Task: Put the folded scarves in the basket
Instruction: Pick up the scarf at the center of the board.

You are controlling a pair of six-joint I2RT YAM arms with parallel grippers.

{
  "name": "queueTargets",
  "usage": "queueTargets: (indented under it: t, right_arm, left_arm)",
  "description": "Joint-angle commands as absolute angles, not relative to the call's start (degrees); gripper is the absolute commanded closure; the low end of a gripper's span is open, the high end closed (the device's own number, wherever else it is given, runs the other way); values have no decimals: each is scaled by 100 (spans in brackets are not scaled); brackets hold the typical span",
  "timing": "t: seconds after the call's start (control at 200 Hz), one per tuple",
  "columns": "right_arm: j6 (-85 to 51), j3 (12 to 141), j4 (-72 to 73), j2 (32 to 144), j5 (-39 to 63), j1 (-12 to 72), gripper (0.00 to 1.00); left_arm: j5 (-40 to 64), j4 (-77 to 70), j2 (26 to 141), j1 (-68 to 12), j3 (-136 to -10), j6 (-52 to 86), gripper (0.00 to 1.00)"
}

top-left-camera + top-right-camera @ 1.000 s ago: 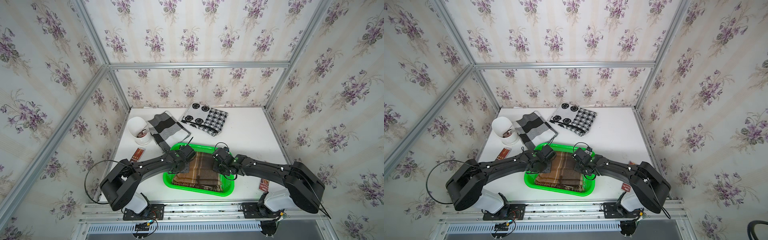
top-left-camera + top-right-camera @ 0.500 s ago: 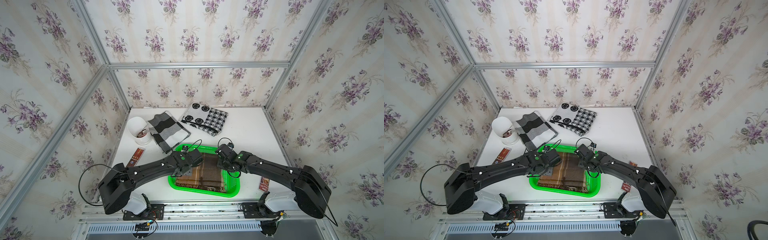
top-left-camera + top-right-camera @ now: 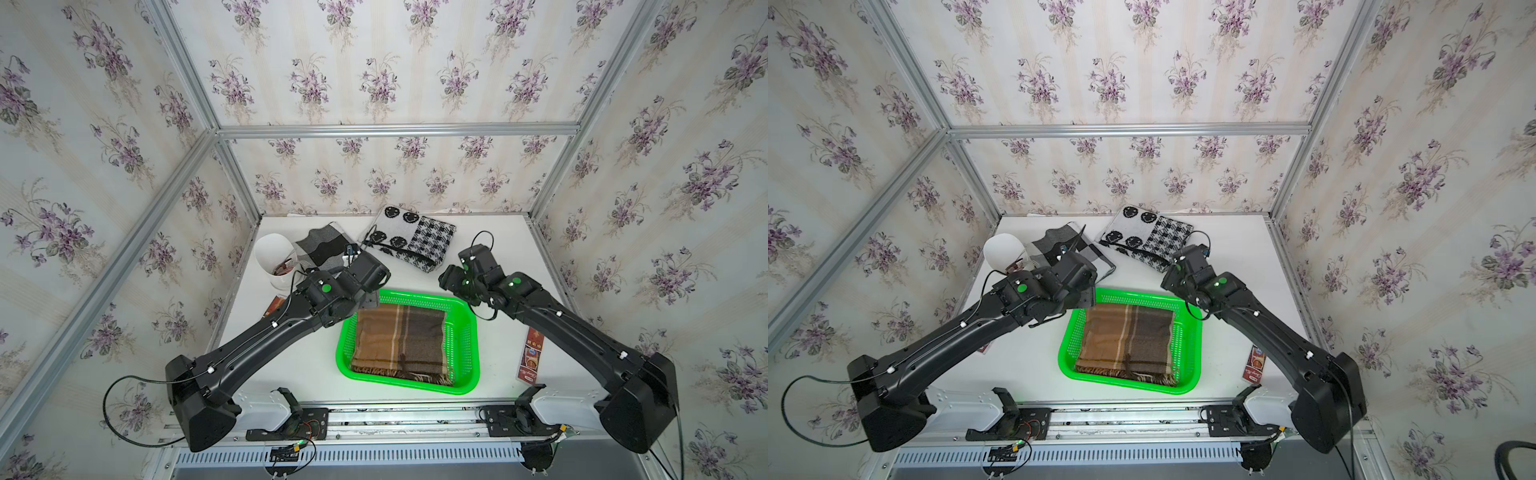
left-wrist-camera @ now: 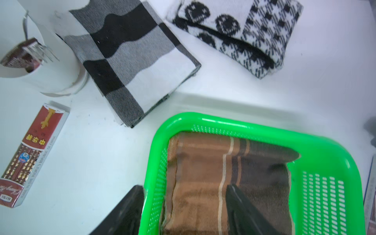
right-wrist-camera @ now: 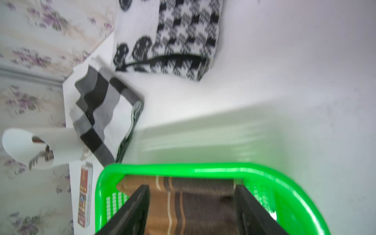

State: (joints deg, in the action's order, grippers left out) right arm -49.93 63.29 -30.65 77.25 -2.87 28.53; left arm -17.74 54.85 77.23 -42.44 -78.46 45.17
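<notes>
The green basket (image 3: 468, 345) sits near the desk's front edge, with the folded brown scarf (image 3: 401, 343) lying flat inside it. Over the basket's far rim, the left gripper (image 4: 184, 187) and the right gripper (image 5: 191, 188) both have their jaws spread and hold nothing. The right wrist view is blurred. Farther back, the left arm partly hides a grey checked cloth (image 3: 322, 249) beside the white cup (image 3: 270, 253).

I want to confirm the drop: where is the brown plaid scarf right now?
In both top views the brown plaid scarf lies flat inside the green basket, near the front middle of the table, between the two arms.
</notes>
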Motion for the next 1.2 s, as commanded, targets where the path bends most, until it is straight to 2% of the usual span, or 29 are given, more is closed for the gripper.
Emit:
queueTargets:
  t: [0.0,0.09,0.205,0.475,0.679,0.804,0.969,1.024,1.104,1.194]
  right_arm:
    - [-4643,6693,-2597,8427,568,2141,27]
    - [-4546,7046,-2263,9160,664,1723,26]
    - [-4722,7363,-1727,10071,1297,1301,26]
    - [-5032,8184,-1313,11729,1963,1333,28]
    - [-5359,8307,-1143,12305,2371,1415,27]
    - [-5596,8266,-771,12393,2582,1467,25]
    - [-5899,8252,-751,12437,2687,1479,26]
    - [-5977,8223,-760,12444,2654,1485,32]
    - [-6047,8197,-740,12467,2572,1480,46]
    - [-6009,8207,-867,12498,2357,1477,74]
  left_arm:
    - [-1241,5094,8061,-3712,-8278,3844,31]
    - [-783,4996,8609,-3269,-8730,3659,31]
    - [-458,4742,8991,-2991,-8991,3664,31]
    - [-158,4594,9292,-2900,-9113,3754,33]
    - [-246,4569,9187,-2900,-8920,3770,34]
    - [-242,4537,9158,-2898,-8862,3784,34]
    - [-255,4544,9164,-2900,-8866,3773,35]
    - [-246,4535,9166,-2900,-8877,3770,36]
    - [-246,4535,9176,-2896,-8878,3770,36]
    - [-246,4518,9184,-2900,-8883,3762,36]
